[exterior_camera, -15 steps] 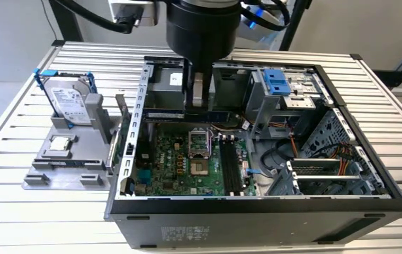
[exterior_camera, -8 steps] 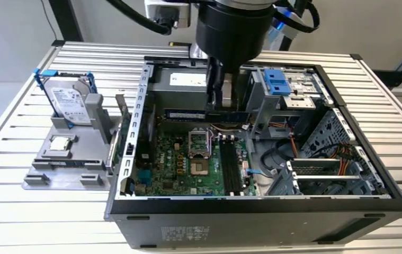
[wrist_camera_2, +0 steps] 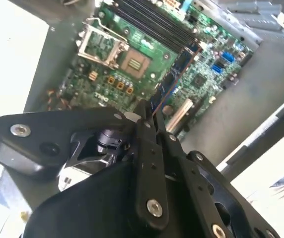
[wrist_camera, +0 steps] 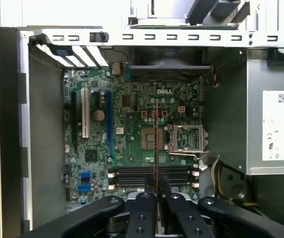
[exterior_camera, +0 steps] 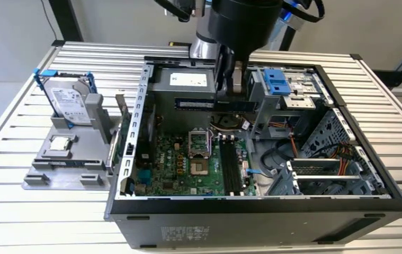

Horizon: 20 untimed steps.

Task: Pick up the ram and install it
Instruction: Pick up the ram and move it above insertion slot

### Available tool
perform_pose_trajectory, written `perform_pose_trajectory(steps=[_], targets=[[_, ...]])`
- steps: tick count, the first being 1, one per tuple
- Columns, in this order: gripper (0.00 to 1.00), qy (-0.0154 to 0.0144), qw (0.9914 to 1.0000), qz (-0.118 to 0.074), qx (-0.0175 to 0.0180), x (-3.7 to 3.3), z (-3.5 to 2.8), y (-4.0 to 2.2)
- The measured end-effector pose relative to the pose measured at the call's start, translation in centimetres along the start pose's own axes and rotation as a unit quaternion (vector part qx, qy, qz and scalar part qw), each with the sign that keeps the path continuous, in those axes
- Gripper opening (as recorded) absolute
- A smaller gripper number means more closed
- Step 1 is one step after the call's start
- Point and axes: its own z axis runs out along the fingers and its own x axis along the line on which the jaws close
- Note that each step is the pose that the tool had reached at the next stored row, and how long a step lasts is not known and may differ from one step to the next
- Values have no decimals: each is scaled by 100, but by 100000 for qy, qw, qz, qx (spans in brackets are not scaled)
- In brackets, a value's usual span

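The ram [exterior_camera: 199,103] is a long dark stick hanging level above the open computer case [exterior_camera: 257,203], with my gripper [exterior_camera: 230,98] shut on its right part. In the first wrist view it shows edge-on as a thin line, the ram [wrist_camera: 155,144] running out from between the black fingers [wrist_camera: 144,208] over the green motherboard [wrist_camera: 132,124]. In the second wrist view the ram [wrist_camera_2: 174,79] reaches from the gripper [wrist_camera_2: 147,119] toward the board. The black memory slots [exterior_camera: 232,169] lie well below the stick, beside the processor socket [exterior_camera: 199,153]; the stick touches nothing in the case.
Left of the case, a grey stand [exterior_camera: 67,172] carries a silver hard drive [exterior_camera: 70,100] in a blue frame and a small square processor chip [exterior_camera: 59,143]. Inside the case are a power supply [exterior_camera: 183,82], a blue drive cage [exterior_camera: 278,82] and cables [exterior_camera: 285,153]. Slatted metal table [exterior_camera: 17,211] all around.
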Motion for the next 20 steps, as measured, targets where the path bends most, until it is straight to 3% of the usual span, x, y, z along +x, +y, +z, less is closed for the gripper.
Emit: perform_pose_trajectory(steps=[4,8,18,20], targets=[[0,-7,100000,-3,-3,-139,2,-55],[0,1,100000,-2,-3,-214,-1,-184],[0,9,100000,11,-2,-252,-16,-634],[0,117,100000,242,1,-254,-18,-681]])
